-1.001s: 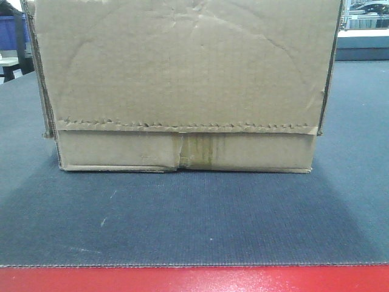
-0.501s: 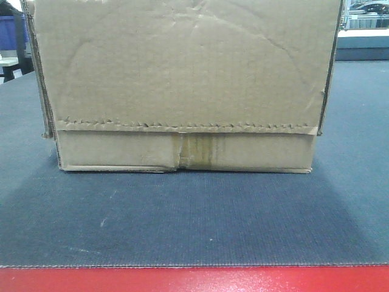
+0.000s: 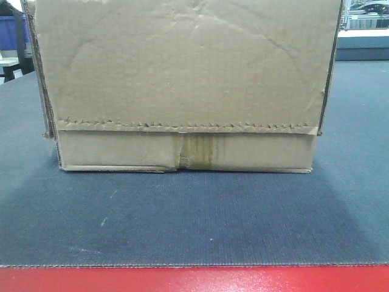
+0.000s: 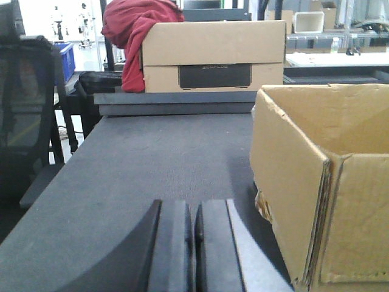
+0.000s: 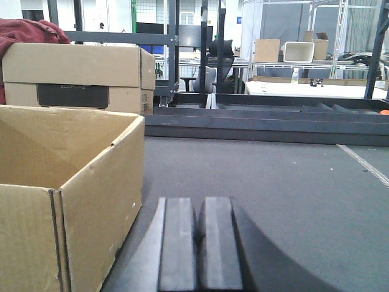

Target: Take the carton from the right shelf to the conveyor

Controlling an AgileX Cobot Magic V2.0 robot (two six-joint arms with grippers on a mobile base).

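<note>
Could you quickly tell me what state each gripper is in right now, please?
Left gripper: closed, fingers together, holding nothing, beside the carton.
Right gripper: closed, fingers together, holding nothing.

The front-facing camera is sitting low and close, looking straight at the carton (image 3: 182,85) across the conveyor (image 3: 194,219). Each wrist camera is looking forward along the belt over its own closed gripper, the left gripper (image 4: 194,243) beside the carton's left, the right gripper (image 5: 197,243) beside its right. All three are sharing carton and belt.
</note>
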